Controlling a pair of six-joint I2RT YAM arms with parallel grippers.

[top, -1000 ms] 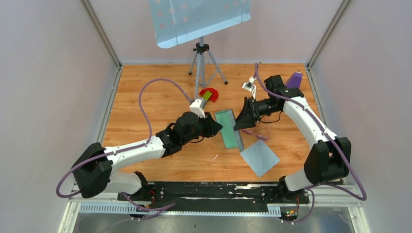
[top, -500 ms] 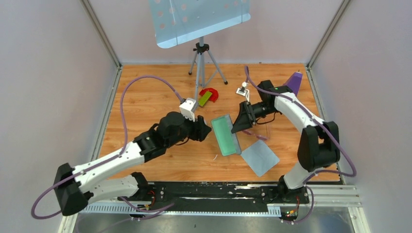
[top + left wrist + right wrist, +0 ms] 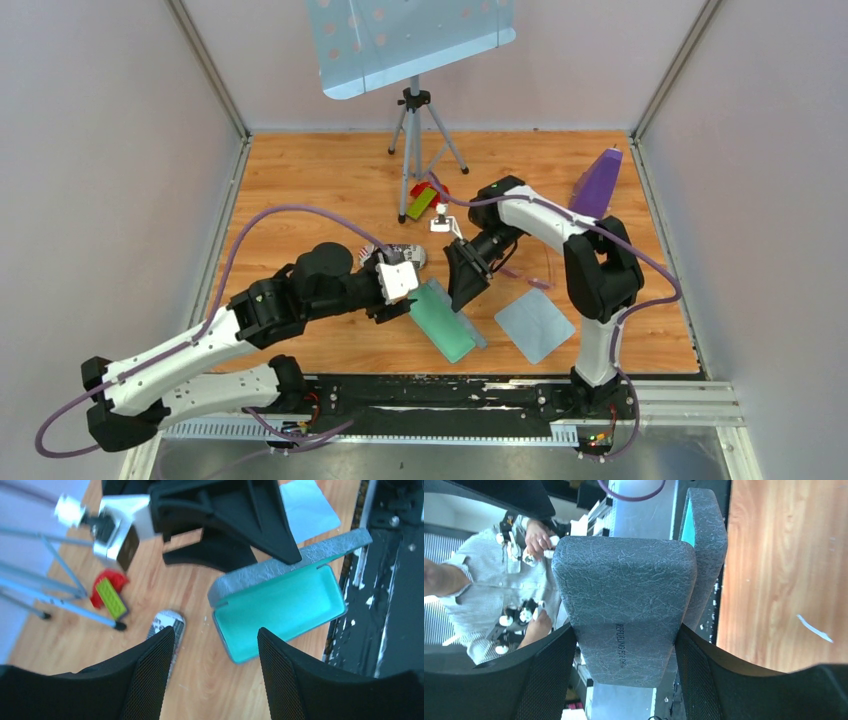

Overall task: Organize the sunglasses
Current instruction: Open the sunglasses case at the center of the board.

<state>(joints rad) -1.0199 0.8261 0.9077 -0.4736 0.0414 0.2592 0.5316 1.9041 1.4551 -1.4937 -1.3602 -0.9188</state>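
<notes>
The grey hard case (image 3: 446,322) is held open above the wooden floor, its teal inside (image 3: 282,605) facing up. My right gripper (image 3: 463,288) is shut on the raised grey lid (image 3: 626,605), with one finger against each side. Just left of the case, my left gripper (image 3: 410,298) is open over bare wood and holds nothing (image 3: 215,632). The sunglasses (image 3: 528,279) show only as a thin pale pink line on the floor to the right of the right gripper, above the cloth.
A light blue-grey cloth (image 3: 535,325) lies right of the case. A patterned oval thing (image 3: 405,255) sits by the left gripper. Further back are a red and green piece (image 3: 428,197), a tripod (image 3: 415,120) and a purple object (image 3: 598,185).
The left gripper has opened and drawn back towards the near left. The right gripper has swung left and nearer with the case, which is now turned and closer to the front edge.
</notes>
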